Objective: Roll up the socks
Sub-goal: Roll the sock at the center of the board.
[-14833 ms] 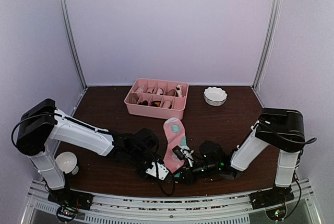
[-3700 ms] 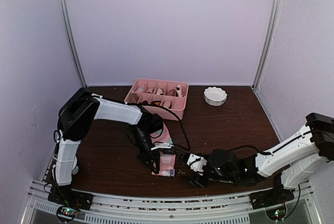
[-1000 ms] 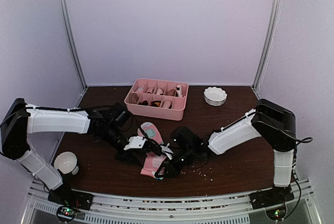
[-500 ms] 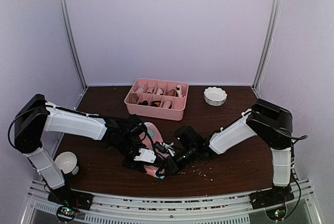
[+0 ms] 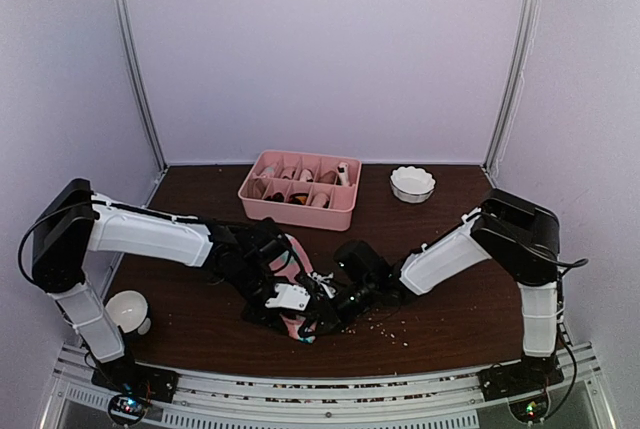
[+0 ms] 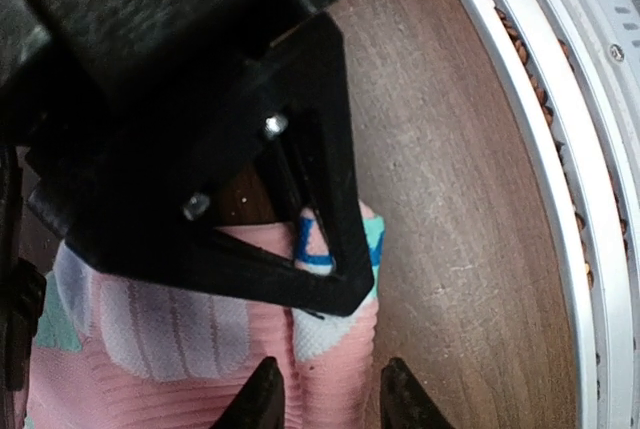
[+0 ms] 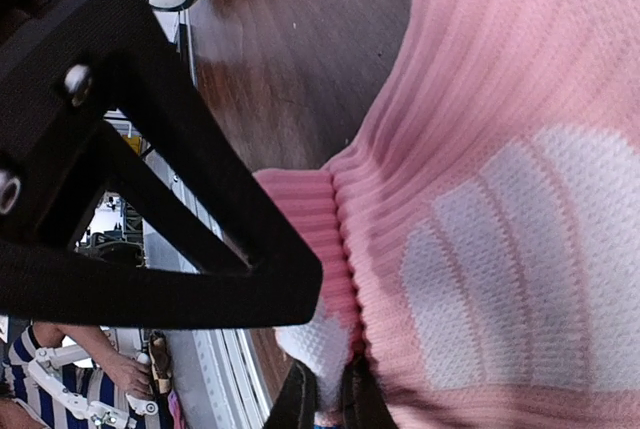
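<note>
The pink sock (image 5: 296, 252) with teal and white patches lies bunched on the brown table between both arms. My left gripper (image 5: 295, 301) meets it from the left. In the left wrist view its tips (image 6: 331, 396) stand open either side of a raised fold of the sock (image 6: 340, 369). My right gripper (image 5: 330, 301) comes in from the right, almost touching the left one. In the right wrist view it (image 7: 328, 394) is shut on the sock's white and pink edge (image 7: 330, 344). Each gripper's black frame blocks part of the other's view.
A pink divided tray (image 5: 300, 211) with rolled items stands behind the sock. At the back right sits a white bowl (image 5: 412, 184), and a white cup (image 5: 127, 311) is at the near left. Crumbs (image 5: 385, 324) dot the table. A metal rail (image 6: 560, 149) runs along the near edge.
The left gripper has slid right and nearer along the sock toward the right gripper. The sock is more bunched and less of its length shows.
</note>
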